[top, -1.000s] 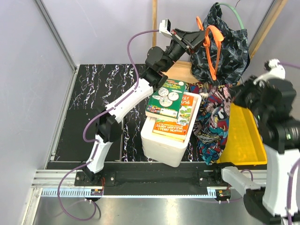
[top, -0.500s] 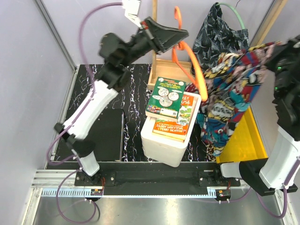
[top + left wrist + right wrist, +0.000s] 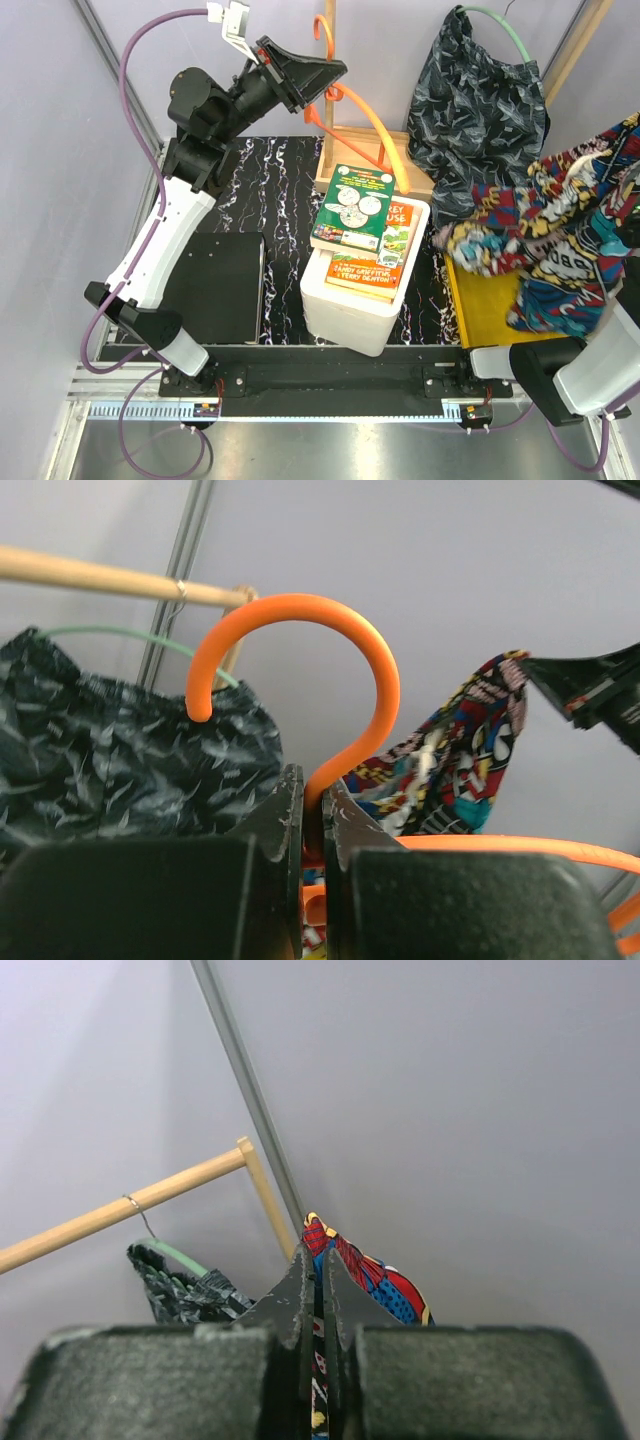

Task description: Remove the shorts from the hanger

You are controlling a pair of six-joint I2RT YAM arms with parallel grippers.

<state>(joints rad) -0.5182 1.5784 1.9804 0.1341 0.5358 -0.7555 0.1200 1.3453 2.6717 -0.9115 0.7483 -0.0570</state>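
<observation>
My left gripper point(image 3: 322, 76) is raised at the back left and shut on the neck of the bare orange hanger point(image 3: 362, 108), with the hook point(image 3: 300, 660) above its jaws point(image 3: 313, 815). My right gripper point(image 3: 320, 1285) is shut on the comic-print shorts point(image 3: 545, 240), which hang from it at the right edge, clear of the orange hanger. They also show in the left wrist view point(image 3: 455, 755) and the right wrist view point(image 3: 375, 1278). The dark leafy shorts point(image 3: 482, 100) hang on a green hanger point(image 3: 492, 14) on the wooden rail point(image 3: 100, 575).
A white foam box point(image 3: 350, 305) with books point(image 3: 362, 220) on top stands in the middle. A yellow bin point(image 3: 482, 300) lies under the comic-print shorts. A black pad point(image 3: 225, 280) lies at the left. The wooden rack's base point(image 3: 352, 150) is behind the box.
My left gripper has carried the orange hanger up and to the left. My right gripper has pulled the comic-print shorts to the right, off the hanger.
</observation>
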